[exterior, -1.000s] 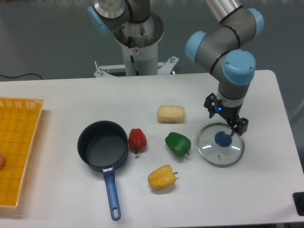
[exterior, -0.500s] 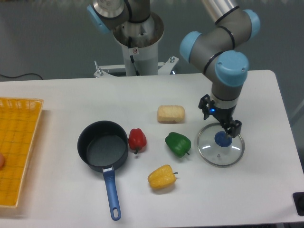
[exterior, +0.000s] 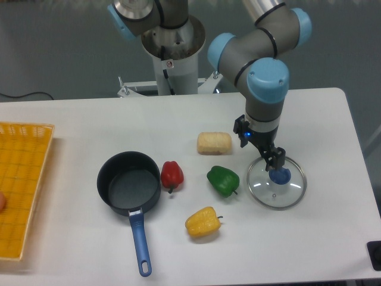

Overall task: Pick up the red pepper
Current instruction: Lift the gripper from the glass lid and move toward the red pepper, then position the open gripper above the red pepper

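Note:
The red pepper [exterior: 172,175] is small and glossy and lies on the white table just right of the dark pot [exterior: 129,183]. My gripper [exterior: 259,149] hangs over the table to the right of it, above the left edge of a glass lid [exterior: 277,182], well apart from the pepper. Its fingers point down and look open and empty. A green pepper [exterior: 223,180] lies between the gripper and the red pepper. A yellow pepper [exterior: 203,222] lies nearer the front.
A pale sponge-like block [exterior: 214,143] lies behind the green pepper. The pot's blue handle [exterior: 140,245] points to the front. A yellow basket [exterior: 21,187] stands at the left edge. The arm's base [exterior: 172,56] stands at the back.
My gripper has moved left, from over the glass lid's knob to over the lid's left edge. The peppers, pot and lid have not moved.

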Robot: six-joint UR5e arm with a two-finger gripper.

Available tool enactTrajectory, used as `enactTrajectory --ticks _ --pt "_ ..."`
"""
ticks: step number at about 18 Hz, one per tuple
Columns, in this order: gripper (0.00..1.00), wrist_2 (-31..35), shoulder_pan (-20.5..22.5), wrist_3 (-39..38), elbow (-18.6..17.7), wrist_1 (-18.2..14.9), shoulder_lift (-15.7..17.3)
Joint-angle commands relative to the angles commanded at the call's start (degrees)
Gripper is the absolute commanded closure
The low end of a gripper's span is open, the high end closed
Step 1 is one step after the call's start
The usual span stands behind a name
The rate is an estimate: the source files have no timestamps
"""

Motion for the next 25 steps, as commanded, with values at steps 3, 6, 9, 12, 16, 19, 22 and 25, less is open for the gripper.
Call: enactTrajectory --ticks 3,6,9,12,16,19,22,25 --pt "0.00 -0.17 -2.55 -7.37 -0.44 -0.09 0.09" --pt "0.00 -0.35 -4.22 -16.08 -2.80 0.17 0.09" --pt "0.00 -3.23 -5.37 -21.09 -4.83 0.79 0.52" --pt "0.00 -10.53 -4.76 -22.26 -8.60 3.77 2.89" --pt "0.00 -11.16 -4.93 -21.99 -13.17 5.71 5.01" --pt "0.00 -12.48 -5.54 -21.99 -15.64 9.13 5.10" --pt "0.00 -12.39 -7.30 -22.17 -15.91 9.32 5.01" --pt "0.00 -12.39 -7.74 -22.34 -16.61 9.67 4.75"
